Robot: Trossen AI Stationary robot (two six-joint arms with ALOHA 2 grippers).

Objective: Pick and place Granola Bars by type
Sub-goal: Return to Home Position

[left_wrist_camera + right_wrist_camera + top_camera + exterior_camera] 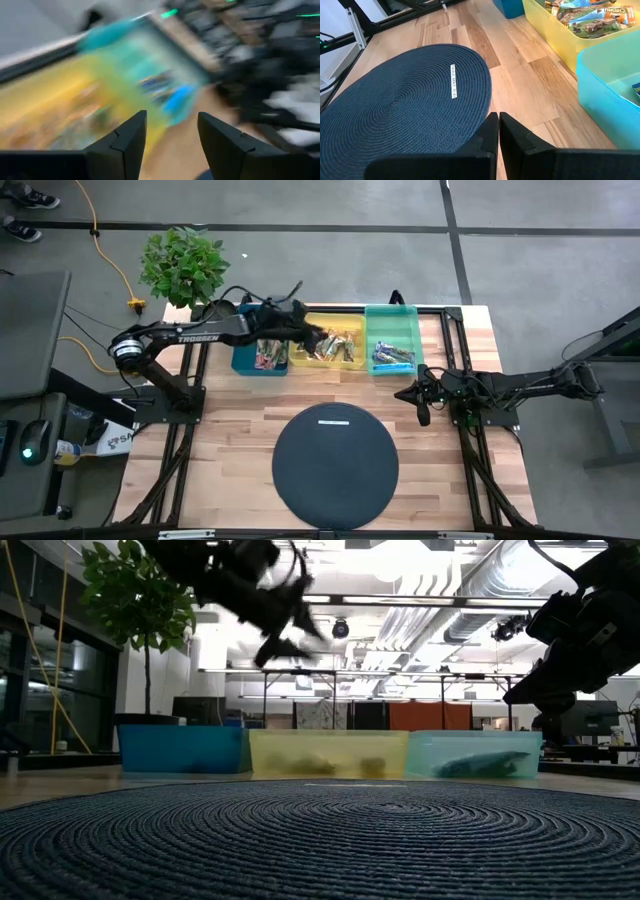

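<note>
Three trays stand in a row along the table's far edge: a blue one (246,360), a yellow one (331,323) and a teal one (392,315). Each holds Granola Bars: pink-red (268,356), orange-tan (340,347) and blue (392,357). My left gripper (316,340) hangs open above the yellow tray's left part, raised well over the trays in the low view (285,635). Nothing sits between its fingers in the blurred left wrist view (171,117). My right gripper (498,117) waits shut over bare wood near the teal tray (610,85).
A large dark round mat (335,465) covers the table's near middle. A potted plant (183,265) stands beyond the far left corner. Bare wood lies between the mat and the trays. The right arm (500,388) stretches in from the right edge.
</note>
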